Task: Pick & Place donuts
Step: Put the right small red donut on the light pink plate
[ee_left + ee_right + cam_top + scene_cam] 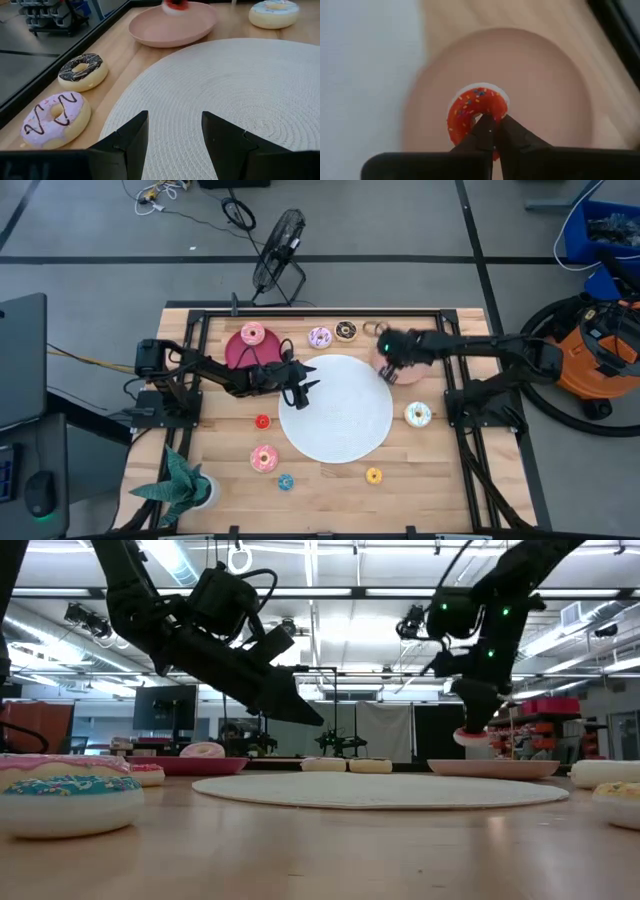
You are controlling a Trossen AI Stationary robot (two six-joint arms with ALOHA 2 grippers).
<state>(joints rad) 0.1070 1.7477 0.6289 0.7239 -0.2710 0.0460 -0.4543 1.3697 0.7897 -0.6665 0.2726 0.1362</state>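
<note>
My right gripper hangs over the salmon-pink plate, shut on a tiny red donut. My left gripper is open above the big white disc's left edge, touching nothing. A pink donut lies on the crimson plate. The purple donut and the chocolate donut lie flat on the table by the far edge. Flat on the wood lie the white donut, a second pink one, and tiny red, blue and yellow ones. My right gripper pinches the tiny red donut by one side of its ring, the fingers coming from above and pointing down. The donut hangs below the fingertips, and the low view shows it lifted clear above the salmon-pink plate.
A potted green plant stands at the table's near left corner. A black frame runs round the table's edges. A fan and cables lie on the floor beyond the far edge. Bare wood shows near the white disc's near side.
</note>
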